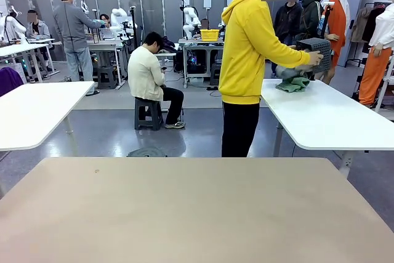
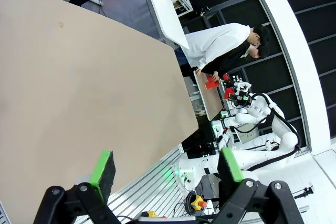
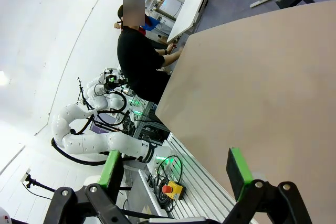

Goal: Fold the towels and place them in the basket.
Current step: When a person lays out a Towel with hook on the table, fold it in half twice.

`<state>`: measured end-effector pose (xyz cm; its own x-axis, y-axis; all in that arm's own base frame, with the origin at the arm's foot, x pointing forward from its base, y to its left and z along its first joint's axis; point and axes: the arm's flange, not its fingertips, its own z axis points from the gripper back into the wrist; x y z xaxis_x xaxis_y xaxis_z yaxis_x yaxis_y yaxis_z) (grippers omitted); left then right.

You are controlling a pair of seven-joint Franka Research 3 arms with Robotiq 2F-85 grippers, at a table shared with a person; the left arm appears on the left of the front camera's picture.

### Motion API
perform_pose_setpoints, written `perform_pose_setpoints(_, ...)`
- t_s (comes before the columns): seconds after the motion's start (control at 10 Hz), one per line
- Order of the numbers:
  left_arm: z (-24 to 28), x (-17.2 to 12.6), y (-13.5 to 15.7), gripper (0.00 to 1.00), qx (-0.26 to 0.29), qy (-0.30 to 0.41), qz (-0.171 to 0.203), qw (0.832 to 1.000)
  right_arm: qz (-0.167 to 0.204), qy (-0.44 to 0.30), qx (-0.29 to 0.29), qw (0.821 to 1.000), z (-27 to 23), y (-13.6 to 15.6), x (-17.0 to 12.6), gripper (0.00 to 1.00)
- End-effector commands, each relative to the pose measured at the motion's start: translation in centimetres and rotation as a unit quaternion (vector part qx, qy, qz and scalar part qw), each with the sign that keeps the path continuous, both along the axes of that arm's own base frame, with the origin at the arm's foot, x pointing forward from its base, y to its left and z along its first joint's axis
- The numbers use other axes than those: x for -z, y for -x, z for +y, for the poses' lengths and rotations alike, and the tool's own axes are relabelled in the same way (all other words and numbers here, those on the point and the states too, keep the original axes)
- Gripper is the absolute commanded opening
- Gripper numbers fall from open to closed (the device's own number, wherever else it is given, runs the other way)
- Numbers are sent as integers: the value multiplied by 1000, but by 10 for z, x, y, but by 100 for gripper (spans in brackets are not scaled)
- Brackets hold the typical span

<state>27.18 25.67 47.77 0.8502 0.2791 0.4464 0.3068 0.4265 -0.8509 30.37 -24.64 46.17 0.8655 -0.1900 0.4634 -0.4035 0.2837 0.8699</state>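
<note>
Left claw [image 2: 167, 169] is spread wide, with nothing between its green pads [image 2: 103, 167], and it hangs above an edge of my table [image 2: 79, 93]. Right claw [image 3: 176, 169] is the same: jaws wide apart, gripping nothing, above another edge of that table.

The towels [image 1: 293, 82], a grey and green heap, lie on the white table [image 1: 332, 121] beyond mine, well apart from both claws. The person [image 1: 246, 41] in the yellow hoodie stands there with a hand [image 1: 316, 58] on the basket [image 1: 315, 50]. The basket is just above or against the heap, and I cannot tell whether it rests on the tabletop or is carried.

My judgement is that no fold has begun and the work is out of my reach. The main risk is moving early. If I drive an arm forward while the person brings heap and basket across, I could strike a hand or knock the basket.

If the towels arrive bunched, as they lie now, a pinch could catch two layers or two towels at once, and the fold would come out crooked. Terry cloth is limp, so too shallow a bite could let it sag and slip off a pad.

If the basket is set near my table's edge, a push while loading could send it over. I'd keep both claws wide until hands are off.
</note>
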Motion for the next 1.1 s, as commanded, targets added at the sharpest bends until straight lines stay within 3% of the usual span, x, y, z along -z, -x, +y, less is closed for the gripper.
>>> perform_pose_setpoints(0.0, 0, 1, 2, 100, 7, 2, -11, 1000, -12, -4, 0, 1000, -1, -2, -1, 100)
perform_pose_setpoints(1.0, 0, 1, 2, 100, 7, 2, -11, 1000, -12, -4, 0, 1000, -1, -2, -1, 100)
